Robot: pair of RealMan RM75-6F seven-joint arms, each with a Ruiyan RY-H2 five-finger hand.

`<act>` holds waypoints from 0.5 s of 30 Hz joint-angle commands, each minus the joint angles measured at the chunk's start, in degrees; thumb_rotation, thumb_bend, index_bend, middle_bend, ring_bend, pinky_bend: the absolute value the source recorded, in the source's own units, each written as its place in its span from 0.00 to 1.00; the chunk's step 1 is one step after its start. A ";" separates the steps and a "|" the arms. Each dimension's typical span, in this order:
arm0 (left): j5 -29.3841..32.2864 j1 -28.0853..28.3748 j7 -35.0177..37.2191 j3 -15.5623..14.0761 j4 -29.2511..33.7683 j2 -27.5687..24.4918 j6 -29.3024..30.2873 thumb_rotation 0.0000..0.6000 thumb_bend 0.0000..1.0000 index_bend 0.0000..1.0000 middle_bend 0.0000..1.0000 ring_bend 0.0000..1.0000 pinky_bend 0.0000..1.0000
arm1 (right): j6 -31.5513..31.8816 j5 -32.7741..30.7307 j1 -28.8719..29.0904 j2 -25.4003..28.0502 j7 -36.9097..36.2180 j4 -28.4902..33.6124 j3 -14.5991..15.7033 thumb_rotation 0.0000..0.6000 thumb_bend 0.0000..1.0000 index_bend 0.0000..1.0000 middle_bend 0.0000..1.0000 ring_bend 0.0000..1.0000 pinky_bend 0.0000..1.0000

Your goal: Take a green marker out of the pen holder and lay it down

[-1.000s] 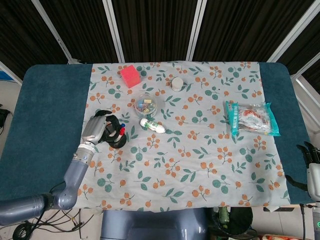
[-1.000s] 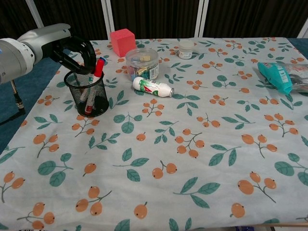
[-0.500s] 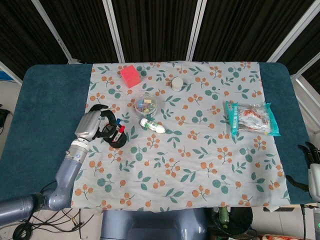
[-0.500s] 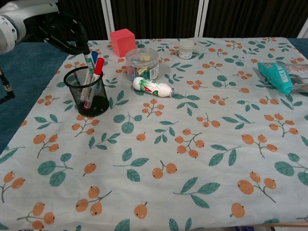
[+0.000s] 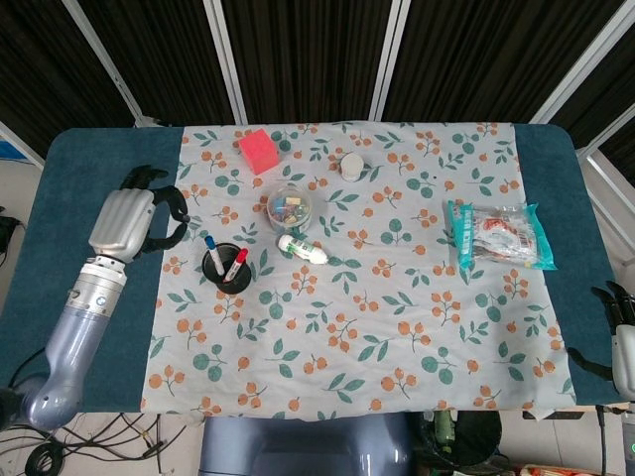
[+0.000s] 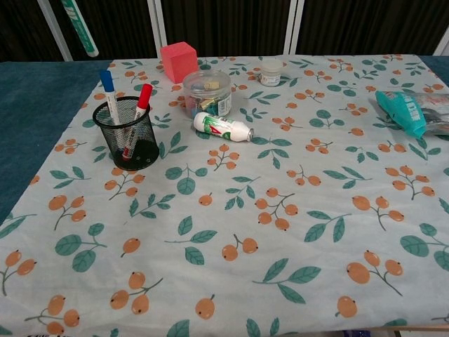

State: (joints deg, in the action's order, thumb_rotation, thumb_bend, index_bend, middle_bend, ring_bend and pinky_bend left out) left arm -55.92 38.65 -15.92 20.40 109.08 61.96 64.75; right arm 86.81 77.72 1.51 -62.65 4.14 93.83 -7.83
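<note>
Above table edge, left robot hand (image 5: 134, 220) lifted green marker (image 6: 79, 28) from pen holder (image 6: 128, 133).

Left hand (image 5: 129, 220) raised over table's left edge, fingers curled in, forearm running down toward lower-left. Right hand (image 5: 620, 337) parked low at far right edge, mostly cropped.

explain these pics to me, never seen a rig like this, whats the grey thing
It's a two-armed robot with humanlike hands. One picture looks down from its head, the other forward from its chest. The grey thing is its left hand, left of the mesh pen holder, which holds a blue marker and a red marker. The green marker hangs in the air in the chest view, apparently held by that hand. A pink cube and snack packet lie on the cloth.
</note>
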 commanded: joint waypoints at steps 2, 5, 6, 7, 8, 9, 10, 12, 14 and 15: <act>-2.31 -1.51 -0.31 -1.93 -0.64 -1.85 0.61 1.00 0.53 0.55 0.57 0.16 0.11 | 0.04 -0.02 -0.03 0.00 0.13 0.07 0.01 1.00 0.00 0.20 0.14 0.24 0.24; -4.10 -2.81 1.68 -3.79 -2.50 -1.77 0.25 1.00 0.53 0.56 0.57 0.16 0.11 | 0.16 -0.03 -0.07 0.03 0.20 0.09 -0.03 1.00 0.00 0.20 0.14 0.24 0.24; -4.80 -3.21 2.50 -4.43 -3.24 -1.56 0.06 1.00 0.53 0.56 0.57 0.16 0.11 | 0.19 -0.08 -0.08 0.04 0.21 0.09 -0.06 1.00 0.00 0.20 0.14 0.24 0.24; -5.65 -3.58 3.33 -5.09 -4.24 -1.24 -0.12 1.00 0.53 0.56 0.57 0.16 0.11 | 0.21 -0.15 -0.10 0.04 0.17 0.08 -0.10 1.00 0.00 0.20 0.14 0.24 0.24; -6.60 -3.93 4.04 -5.81 -5.46 -0.81 -0.24 1.00 0.53 0.56 0.57 0.16 0.11 | 0.24 -0.19 -0.12 0.05 0.16 0.08 -0.12 1.00 0.00 0.20 0.14 0.24 0.24; -7.91 -4.32 5.10 -6.69 -7.33 0.06 -0.34 1.00 0.53 0.56 0.57 0.16 0.11 | 0.23 -0.27 -0.11 0.04 0.21 0.07 -0.17 1.00 0.00 0.20 0.14 0.24 0.24; -8.80 -4.60 6.11 -7.30 -8.75 0.85 -0.46 1.00 0.53 0.56 0.57 0.16 0.11 | 0.23 -0.34 -0.13 0.03 0.24 0.02 -0.18 1.00 0.00 0.20 0.14 0.24 0.24; -10.51 -5.04 8.61 -8.54 -11.84 2.57 -1.15 1.00 0.53 0.56 0.57 0.16 0.11 | 0.15 -0.39 -0.09 -0.03 0.36 0.00 -0.18 1.00 0.00 0.20 0.14 0.24 0.24; -12.73 -5.25 9.72 -9.64 -15.10 4.09 -1.16 1.00 0.53 0.56 0.57 0.16 0.11 | 0.16 -0.43 -0.11 -0.04 0.50 -0.02 -0.16 1.00 0.00 0.20 0.14 0.24 0.24; -14.31 -5.33 10.28 -10.31 -17.52 5.31 -0.90 1.00 0.53 0.56 0.57 0.16 0.11 | 0.16 -0.47 -0.11 -0.06 0.62 -0.01 -0.17 1.00 0.00 0.20 0.14 0.24 0.24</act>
State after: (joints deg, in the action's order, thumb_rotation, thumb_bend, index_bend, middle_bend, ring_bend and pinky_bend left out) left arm -66.95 34.00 -7.75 12.07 95.77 64.67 64.05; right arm 86.96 77.26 1.41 -62.70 4.73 93.81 -7.99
